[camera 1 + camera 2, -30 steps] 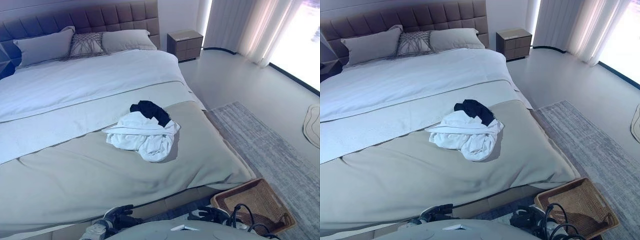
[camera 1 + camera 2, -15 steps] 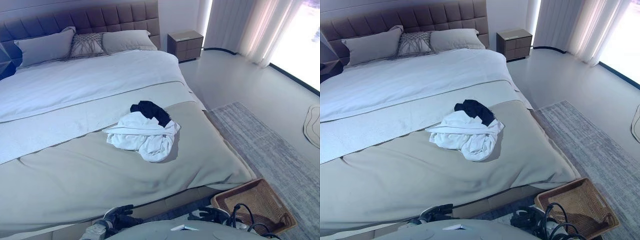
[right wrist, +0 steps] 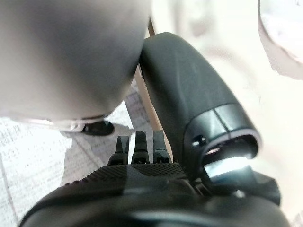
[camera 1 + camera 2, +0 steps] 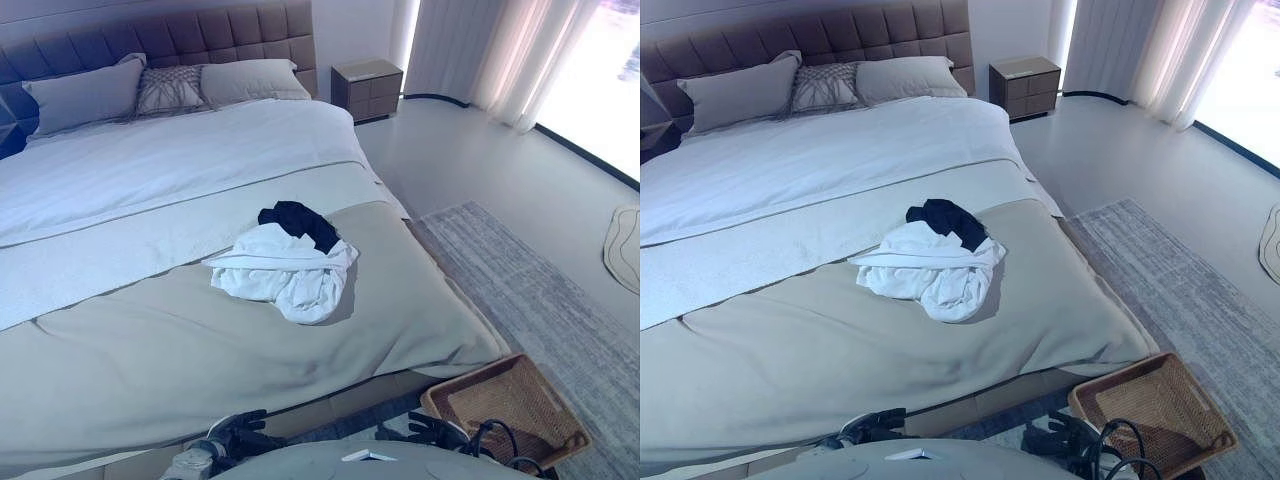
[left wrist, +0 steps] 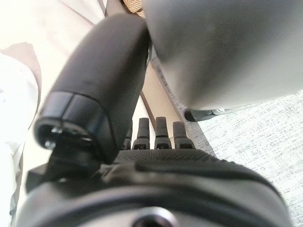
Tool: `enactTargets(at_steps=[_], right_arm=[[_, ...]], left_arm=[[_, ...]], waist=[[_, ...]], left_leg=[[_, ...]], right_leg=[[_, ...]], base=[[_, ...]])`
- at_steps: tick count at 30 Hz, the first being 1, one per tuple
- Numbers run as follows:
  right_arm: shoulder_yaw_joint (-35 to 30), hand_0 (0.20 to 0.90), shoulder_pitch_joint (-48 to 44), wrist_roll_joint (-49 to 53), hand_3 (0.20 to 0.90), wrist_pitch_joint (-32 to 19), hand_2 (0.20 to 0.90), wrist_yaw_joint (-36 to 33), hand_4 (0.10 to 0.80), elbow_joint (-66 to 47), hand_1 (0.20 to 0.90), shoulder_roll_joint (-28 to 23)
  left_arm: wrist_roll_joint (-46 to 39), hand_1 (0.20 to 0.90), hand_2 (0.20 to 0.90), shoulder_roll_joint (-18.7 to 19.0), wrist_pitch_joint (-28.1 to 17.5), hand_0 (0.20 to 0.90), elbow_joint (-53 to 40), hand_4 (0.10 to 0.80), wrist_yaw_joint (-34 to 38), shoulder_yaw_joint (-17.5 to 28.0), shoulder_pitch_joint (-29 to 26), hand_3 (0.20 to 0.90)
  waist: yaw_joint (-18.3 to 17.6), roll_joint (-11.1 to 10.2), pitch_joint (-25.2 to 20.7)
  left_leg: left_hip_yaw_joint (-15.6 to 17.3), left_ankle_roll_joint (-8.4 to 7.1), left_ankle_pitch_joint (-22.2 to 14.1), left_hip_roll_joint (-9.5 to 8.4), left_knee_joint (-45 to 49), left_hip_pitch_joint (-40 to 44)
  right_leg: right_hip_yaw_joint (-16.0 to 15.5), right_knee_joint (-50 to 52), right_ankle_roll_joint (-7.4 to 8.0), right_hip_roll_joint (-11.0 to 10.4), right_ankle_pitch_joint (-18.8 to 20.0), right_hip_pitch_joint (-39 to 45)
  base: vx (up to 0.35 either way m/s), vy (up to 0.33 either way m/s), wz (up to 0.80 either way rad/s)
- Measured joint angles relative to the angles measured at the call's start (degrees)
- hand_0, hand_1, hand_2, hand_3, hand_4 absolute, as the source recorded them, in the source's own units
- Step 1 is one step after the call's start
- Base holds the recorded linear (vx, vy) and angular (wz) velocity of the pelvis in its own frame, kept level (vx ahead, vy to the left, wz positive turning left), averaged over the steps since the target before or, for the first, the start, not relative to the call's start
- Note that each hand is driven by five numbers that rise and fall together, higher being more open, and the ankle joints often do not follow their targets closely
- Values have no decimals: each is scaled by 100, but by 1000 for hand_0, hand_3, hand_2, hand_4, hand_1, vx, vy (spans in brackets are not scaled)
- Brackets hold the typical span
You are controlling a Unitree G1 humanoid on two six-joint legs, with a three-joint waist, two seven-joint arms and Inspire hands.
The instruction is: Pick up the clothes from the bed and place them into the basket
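A crumpled white garment (image 4: pixel 283 272) lies in a heap near the middle of the bed (image 4: pixel 150 350), with a dark navy garment (image 4: pixel 298 220) on its far side. The woven brown basket (image 4: pixel 468 380) stands on the floor by the bed's near right corner. Both my hands hang low at the bottom edge, short of the bed and far from the clothes. My left hand (image 4: pixel 236 437) is open, its fingers (image 5: pixel 156 135) straight and holding nothing. My right hand (image 4: pixel 430 431) hangs beside the basket, fingers (image 3: pixel 137 149) also straight and empty.
Pillows (image 4: pixel 160 88) rest against the tufted headboard. A nightstand (image 4: pixel 367 88) stands at the bed's far right corner. A grey rug (image 4: pixel 540 300) covers the floor right of the bed, under the basket. Curtains (image 4: pixel 510 50) hang at the far right.
The whole picture has shifted slightly, so the camera moved. The clothes and the basket lie where they were. Both hands stay low and empty.
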Motion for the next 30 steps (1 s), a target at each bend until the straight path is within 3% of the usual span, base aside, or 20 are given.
enactTargets(at_steps=[3,4,8,12,16,18,21,25,30], right_arm=[[249,900,-17,-317,900,11,900,-425,800,-730,900,-172],[411,900,-23,-460,900,197,900,-671,800,-1436,900,-317],[783,900,-533,-1097,900,272,900,-897,800,-2804,900,-857],[935,900,-1586,-1453,900,326,900,-964,800,-2793,900,-1356],[1183,900,-3126,-1574,900,434,900,-1231,800,-2366,900,-1779],[1225,900,-4029,-1707,900,540,900,-1545,800,-2220,900,-2025],[1402,900,-4913,-1971,900,603,900,-1773,800,-2207,900,-2190],[2064,900,-5488,-2502,900,772,900,-1870,800,-2240,900,-2323],[2596,900,-6119,-2923,900,1044,900,-2166,800,-2249,900,-2340]], left_arm=[[-21,900,900,7,0,900,-69,800,9,4,11,900],[-31,900,900,10,-2,900,-156,800,33,4,82,900],[-117,900,900,56,-39,900,-327,800,104,-15,167,900],[-274,900,900,166,-54,900,-324,800,111,-173,-157,900],[-580,900,900,407,-179,900,-356,800,133,-441,-849,900],[-700,900,900,476,-259,900,-525,800,202,-512,-1191,900],[-914,900,900,524,-373,900,-780,800,178,-514,-1462,900],[-1143,900,900,529,-478,900,-1234,800,178,-611,-1469,900],[-1443,900,900,529,-645,900,-1570,800,95,-628,-1524,900]], waist=[[32,-15,74],[49,-63,125],[126,-152,205],[296,-243,466],[552,-369,1194],[747,-339,1729],[969,-341,2230],[1176,-361,2437],[1348,-346,2497]], left_leg=[[13,-5,5,-3,1,6],[9,-7,7,-6,-9,-11],[-4,-17,13,-4,-9,-89],[-176,-30,140,-21,122,-503],[-471,-43,152,-28,952,-1631],[-635,-68,170,-27,1279,-2100],[-755,-88,134,-138,1611,-2540],[-850,-6,-132,-417,2348,-3092],[-834,52,-410,-586,3282,-3965]], right_leg=[[3,-2,1,-1,1,0],[-6,-2,2,-2,1,-4],[-26,2,16,-1,-10,-49],[-178,156,3,-4,2,-388],[-396,739,-24,-14,-38,-1237],[-512,1221,-148,-30,-159,-1726],[-605,2193,-216,-239,-578,-2386],[-601,3262,-267,-591,-1049,-3024],[-484,4041,-233,-787,-1222,-3811]], base=[[79,3,-1],[115,30,1],[66,49,4],[-68,33,22],[-145,15,37],[-112,68,34],[-1,152,30],[5,193,26],[-26,194,4]])
